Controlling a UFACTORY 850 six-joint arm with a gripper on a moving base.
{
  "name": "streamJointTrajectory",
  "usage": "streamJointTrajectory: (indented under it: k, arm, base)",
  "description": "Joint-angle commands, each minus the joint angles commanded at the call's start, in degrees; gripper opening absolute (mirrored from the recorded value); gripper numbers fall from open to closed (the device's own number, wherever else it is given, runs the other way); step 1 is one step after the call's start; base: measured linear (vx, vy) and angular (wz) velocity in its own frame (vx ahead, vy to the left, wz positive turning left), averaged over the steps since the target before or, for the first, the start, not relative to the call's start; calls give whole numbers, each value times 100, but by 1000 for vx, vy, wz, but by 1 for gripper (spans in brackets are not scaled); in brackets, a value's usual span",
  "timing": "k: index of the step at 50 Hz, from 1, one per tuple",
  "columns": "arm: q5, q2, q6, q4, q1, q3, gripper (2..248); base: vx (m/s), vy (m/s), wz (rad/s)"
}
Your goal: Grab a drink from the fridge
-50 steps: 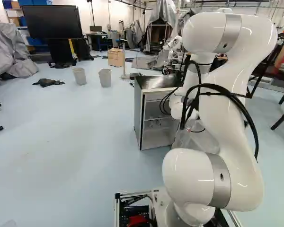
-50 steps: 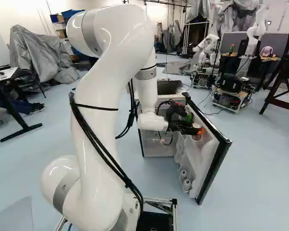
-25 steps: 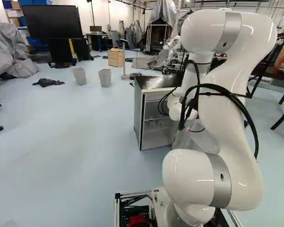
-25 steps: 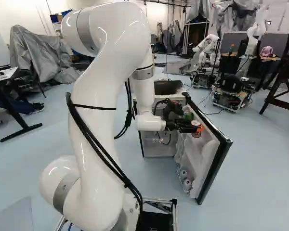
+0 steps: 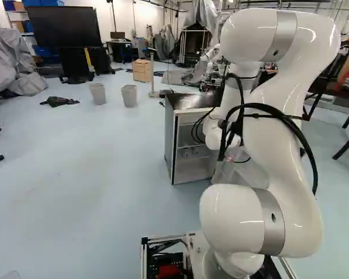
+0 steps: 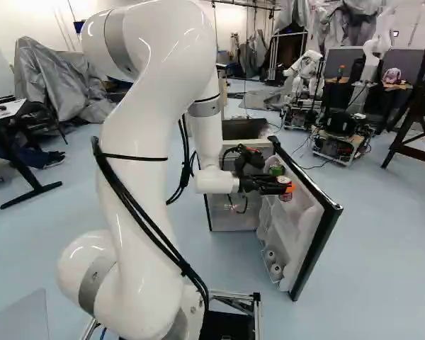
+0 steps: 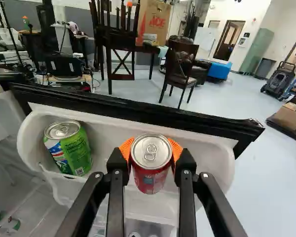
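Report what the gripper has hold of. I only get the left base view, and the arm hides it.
Observer: In the wrist view, the gripper is closed on a red can, an orange pad against each side.

Operator: Tell me what stands next to it.

Observer: A green can stands upright in the door bin, with a gap between it and the red one.

Operator: Describe the door; my view hides most of it.

Observer: The fridge door is swung wide open. The right base view shows its black edge running past the gripper's far side.
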State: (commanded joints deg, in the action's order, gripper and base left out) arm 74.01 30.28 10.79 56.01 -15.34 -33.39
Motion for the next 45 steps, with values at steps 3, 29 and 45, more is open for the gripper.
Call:
streamJointTrajectory:
  k: [3,29,45]
  arm:
    - [0,-28,0,0,41,45,100]
    - [0,-293,0,-257,443,462,100]
    - [0,-454,0,-630,704,709,100]
  base:
    - [0,0,0]
    - [0,0,0]
    - [0,0,0]
